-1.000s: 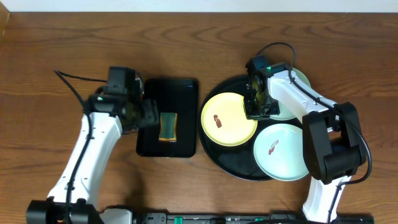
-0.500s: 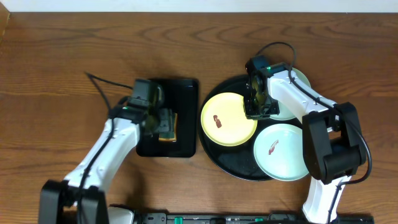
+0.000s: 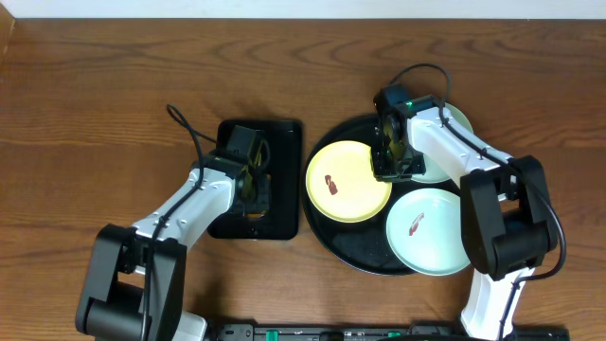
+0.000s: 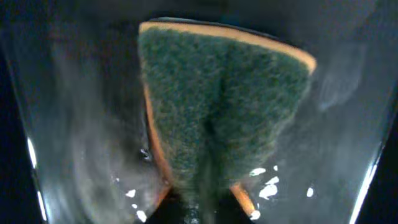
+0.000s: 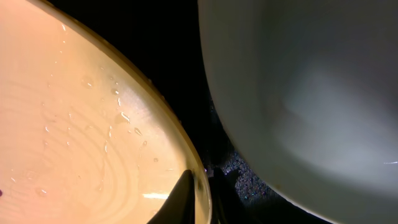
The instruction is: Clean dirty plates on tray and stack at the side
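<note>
On the wooden worktop (image 3: 95, 95), the left gripper (image 3: 252, 182) is down in the rectangular black tray (image 3: 284, 216), clamped on a green-faced scouring sponge (image 4: 217, 106) that creases down its middle. To the right, the round black tray (image 3: 355, 254) holds all three plates. The pale yellow plate (image 3: 343, 185) lies at its left. The right gripper (image 3: 390, 161) sits at that plate's right rim, one dark fingertip (image 5: 182, 198) on the plate; whether it grips cannot be told. One mint-white plate (image 3: 426, 230) lies nearer, another (image 3: 456, 121) partly under the arm.
</note>
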Tool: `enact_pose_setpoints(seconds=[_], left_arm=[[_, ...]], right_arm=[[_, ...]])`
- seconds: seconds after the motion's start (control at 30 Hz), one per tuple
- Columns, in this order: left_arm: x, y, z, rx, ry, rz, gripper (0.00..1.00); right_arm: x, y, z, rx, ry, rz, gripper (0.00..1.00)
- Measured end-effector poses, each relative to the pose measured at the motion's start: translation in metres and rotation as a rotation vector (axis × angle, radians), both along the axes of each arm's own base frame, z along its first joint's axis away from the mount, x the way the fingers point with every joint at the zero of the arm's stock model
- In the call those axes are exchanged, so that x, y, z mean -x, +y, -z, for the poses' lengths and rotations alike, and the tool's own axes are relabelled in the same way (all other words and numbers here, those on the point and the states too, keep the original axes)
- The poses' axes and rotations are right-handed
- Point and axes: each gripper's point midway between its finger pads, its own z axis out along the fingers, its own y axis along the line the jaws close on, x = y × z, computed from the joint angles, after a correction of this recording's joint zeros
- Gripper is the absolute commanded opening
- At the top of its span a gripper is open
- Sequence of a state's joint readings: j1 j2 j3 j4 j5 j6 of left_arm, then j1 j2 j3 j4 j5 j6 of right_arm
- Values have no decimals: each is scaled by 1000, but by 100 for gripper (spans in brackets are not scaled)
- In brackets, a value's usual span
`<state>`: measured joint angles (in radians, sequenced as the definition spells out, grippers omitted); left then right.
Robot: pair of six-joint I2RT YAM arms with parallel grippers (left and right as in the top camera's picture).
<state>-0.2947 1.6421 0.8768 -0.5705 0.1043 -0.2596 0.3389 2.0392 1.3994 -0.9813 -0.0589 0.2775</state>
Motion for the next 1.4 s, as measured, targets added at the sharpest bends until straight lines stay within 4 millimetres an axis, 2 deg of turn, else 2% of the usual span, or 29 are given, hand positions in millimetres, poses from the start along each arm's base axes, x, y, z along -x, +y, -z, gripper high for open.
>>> enact_pose_setpoints(seconds=[0.03, 0.07, 0.1, 0.23, 0.3, 0.4, 0.47, 0.67, 0.7, 0.73, 0.77, 0.8, 0.83, 0.87, 0.9, 0.93, 0.97, 1.1, 1.4], left_arm=[[0, 0, 0, 0, 0, 2, 28], [1, 0, 0, -2, 2, 6, 58], [2, 1, 0, -5, 8, 6, 67], [9, 4, -1, -21, 41, 14, 68], [1, 2, -5, -17, 14, 21, 68], [-26, -1, -14, -17, -91, 21, 67], [-36, -1, -18, -21, -130, 17, 65], [-42, 0, -20, -34, -154, 15, 64], [-43, 1, -19, -37, -154, 15, 60], [-43, 1, -17, -40, -152, 13, 50], [-42, 1, -15, -41, -145, 9, 34], [-42, 1, -11, -45, -137, 11, 25], [-42, 2, -8, -49, -130, 12, 22], [-42, 2, -5, -51, -125, 12, 22], [-42, 2, -3, -53, -123, 15, 35], [-42, 2, -3, -54, -123, 21, 56], [-42, 2, -3, -55, -123, 22, 64], [-40, 2, -2, -57, -111, 15, 63], [-18, 9, 3, -83, -20, 20, 61]], right_arm=[[0, 0, 0, 0, 0, 0, 12], [0, 0, 0, 0, 0, 0, 13], [0, 0, 0, 0, 0, 0, 13], [0, 0, 0, 0, 0, 0, 14], [0, 0, 0, 0, 0, 0, 13], [0, 0, 0, 0, 0, 0, 13], [0, 0, 0, 0, 0, 0, 13], [0, 0, 0, 0, 0, 0, 13], [0, 0, 0, 0, 0, 0, 14], [0, 0, 0, 0, 0, 0, 14], [0, 0, 0, 0, 0, 0, 14], [0, 0, 0, 0, 0, 0, 14], [0, 0, 0, 0, 0, 0, 14], [0, 0, 0, 0, 0, 0, 14], [0, 0, 0, 0, -1, 0, 15], [0, 0, 0, -1, -1, 0, 15], [0, 0, 0, -1, -2, 0, 16], [-1, 0, 0, -1, -3, 0, 17], [-6, 5, 0, -8, -28, -9, 16]])
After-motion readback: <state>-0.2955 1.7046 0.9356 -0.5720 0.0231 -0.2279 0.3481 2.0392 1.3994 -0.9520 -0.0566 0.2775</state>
